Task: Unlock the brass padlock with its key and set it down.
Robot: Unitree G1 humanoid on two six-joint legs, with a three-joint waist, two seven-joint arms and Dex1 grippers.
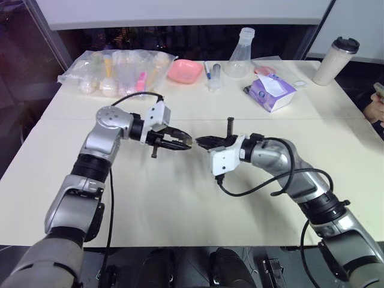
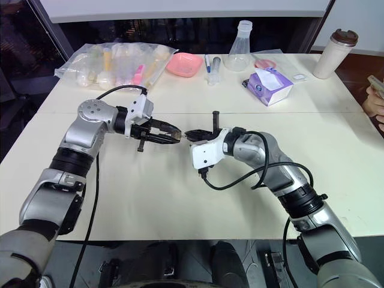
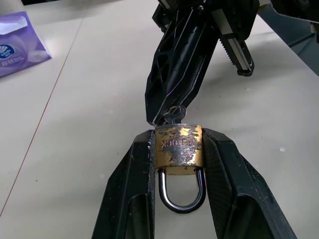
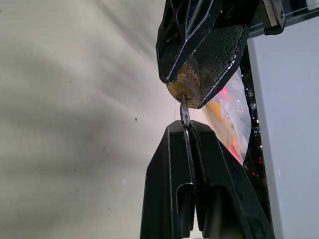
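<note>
Above the middle of the cream table (image 1: 180,198), my left gripper (image 3: 178,135) is shut on the brass padlock (image 3: 178,149), with a finger pressed against each side of its body. The silvery shackle (image 3: 182,199) looks seated in the body and points back toward my wrist. A small silvery key (image 3: 174,113) sticks out of the padlock's keyhole end. My right gripper (image 4: 192,127) is shut on that key (image 4: 185,113), tip to tip with my left gripper (image 1: 183,144). The two grippers meet in mid-air above the table.
Along the far side of the table lie a clear bag of items (image 1: 117,72), a pink bowl (image 1: 184,71), a glass flask (image 1: 240,54), a purple tissue pack (image 1: 273,91) and a lidded cup (image 1: 336,60). A person's hand (image 1: 375,108) shows at the right edge.
</note>
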